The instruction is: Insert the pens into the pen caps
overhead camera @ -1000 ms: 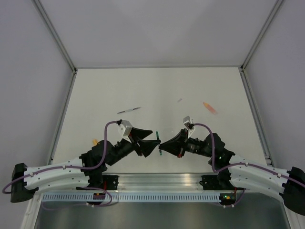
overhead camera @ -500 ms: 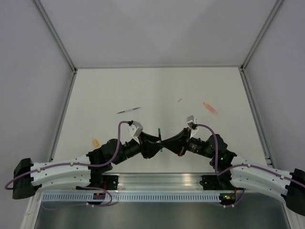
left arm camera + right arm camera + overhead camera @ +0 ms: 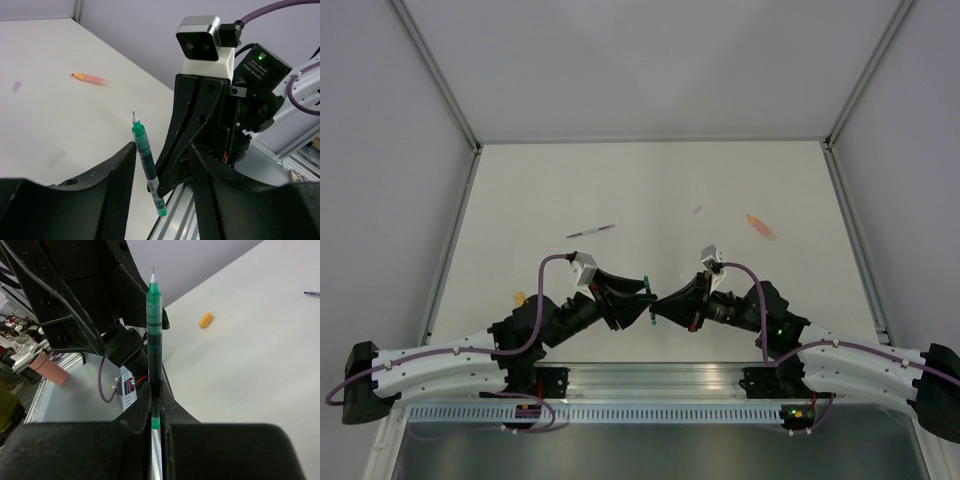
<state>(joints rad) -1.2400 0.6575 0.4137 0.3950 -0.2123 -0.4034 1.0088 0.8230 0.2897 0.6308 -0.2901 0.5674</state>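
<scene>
Right wrist: right claw [image 3: 156,392] clenched on green pen [image 3: 154,330]; left claw [image 3: 162,150] closing

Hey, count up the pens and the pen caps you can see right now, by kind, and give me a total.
Pens: 3 (silver pen, green pen, pink-orange marker)
Caps: 2 (grey cap, orange cap)
Total: 5

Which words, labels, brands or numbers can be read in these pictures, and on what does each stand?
No text can be read in any view.
Black box with a green light, seen from the left wrist: a few lines of white print, too small to read.
Green pen: no legible print on its barrel.
</scene>
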